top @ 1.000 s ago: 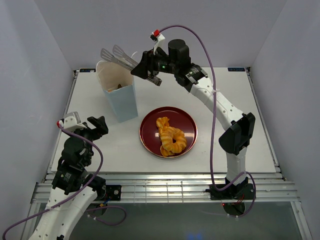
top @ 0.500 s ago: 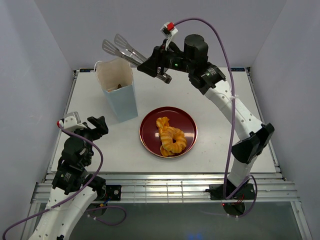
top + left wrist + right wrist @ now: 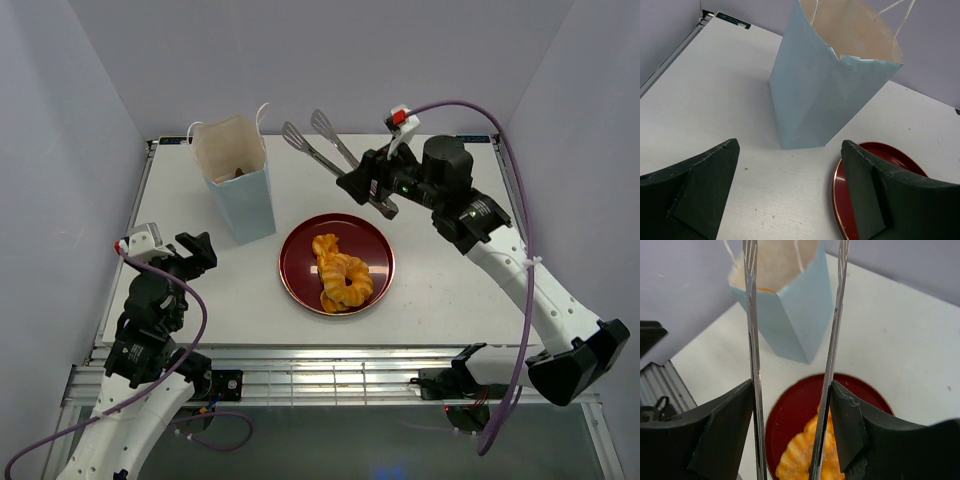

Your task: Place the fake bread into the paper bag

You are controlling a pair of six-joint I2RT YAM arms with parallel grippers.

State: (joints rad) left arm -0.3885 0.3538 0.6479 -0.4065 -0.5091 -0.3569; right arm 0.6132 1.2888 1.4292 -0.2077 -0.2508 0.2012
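The right gripper point(image 3: 372, 192) is clamped on the silver tongs point(image 3: 755, 370), whose spread tips point up over the table point(image 3: 450, 290); below them the fake bread point(image 3: 340, 272) lies on the dark red plate point(image 3: 297, 262); the paper bag point(image 3: 243, 205) stands upright just left of the plate, an orange piece showing inside; the left gripper point(image 3: 198, 250) hangs near the bag, jaws apart.

White worktop point(image 3: 200, 290). Dark red round plate point(image 3: 298, 262) near centre, glossy, thin gold-toned rim. Long silver tongs point(image 3: 324, 127) raised off worktop behind plate, arms apart, flat tips pointing back-left.
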